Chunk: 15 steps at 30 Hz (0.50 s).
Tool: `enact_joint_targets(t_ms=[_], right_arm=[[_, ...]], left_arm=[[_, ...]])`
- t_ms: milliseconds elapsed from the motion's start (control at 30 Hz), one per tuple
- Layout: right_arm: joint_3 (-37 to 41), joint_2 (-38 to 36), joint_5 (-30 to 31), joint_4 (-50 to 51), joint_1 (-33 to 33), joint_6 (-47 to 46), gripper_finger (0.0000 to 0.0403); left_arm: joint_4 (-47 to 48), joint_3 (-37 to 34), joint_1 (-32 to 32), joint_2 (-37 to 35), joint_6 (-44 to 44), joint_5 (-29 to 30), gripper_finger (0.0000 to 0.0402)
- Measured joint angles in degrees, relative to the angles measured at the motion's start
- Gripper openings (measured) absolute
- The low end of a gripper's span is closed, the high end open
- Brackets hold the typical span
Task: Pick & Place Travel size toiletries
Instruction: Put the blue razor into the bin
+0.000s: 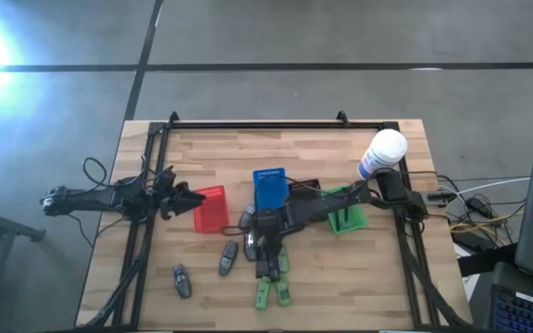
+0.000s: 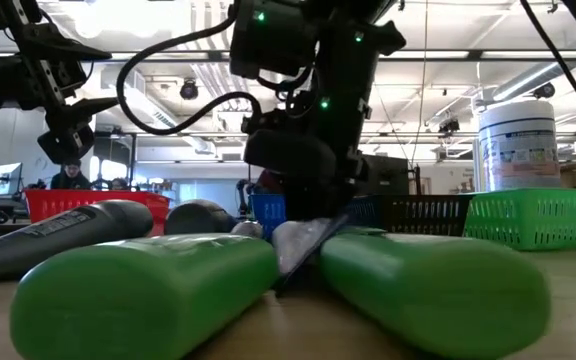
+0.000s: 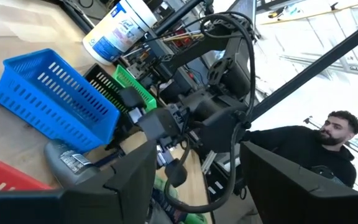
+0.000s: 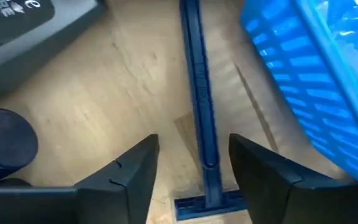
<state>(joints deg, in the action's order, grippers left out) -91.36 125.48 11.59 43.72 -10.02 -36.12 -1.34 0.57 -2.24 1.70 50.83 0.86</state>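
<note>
Small toiletries lie on the wooden table below the blue basket: grey rounded ones, green tubes and slim black ones. My right gripper reaches in from the right and points down over this cluster, open. In the right wrist view its fingers stand on either side of a slim blue razor-like stick lying flat on the wood, with a gap on each side. My left gripper waits, open, beside the red basket.
A white canister stands at the far right, next to a green basket and a dark basket. A grey item and a dark round cap lie near the right gripper. A person shows beyond the table.
</note>
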Motion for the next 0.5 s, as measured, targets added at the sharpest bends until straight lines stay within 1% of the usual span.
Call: enact_joint_targets(t_ms=[167,433,500], right_arm=[[-0.13,0.52,-3.2,-0.53,0.25,-0.09,0.0146],[-0.42,0.04,-4.64,-0.23,0.18,-2.3,0.003],[-1.32,-0.01,-5.0,1.7,0.17,-2.66,0.0026]], left_arm=[[0.0,0.01,0.01,0.01,0.09,-0.02,0.0236],[0.02,-0.01,0.0,0.01,0.11,-0.02,0.0236],[0.02,-0.01,0.02,0.01,0.13,0.0,0.0236]])
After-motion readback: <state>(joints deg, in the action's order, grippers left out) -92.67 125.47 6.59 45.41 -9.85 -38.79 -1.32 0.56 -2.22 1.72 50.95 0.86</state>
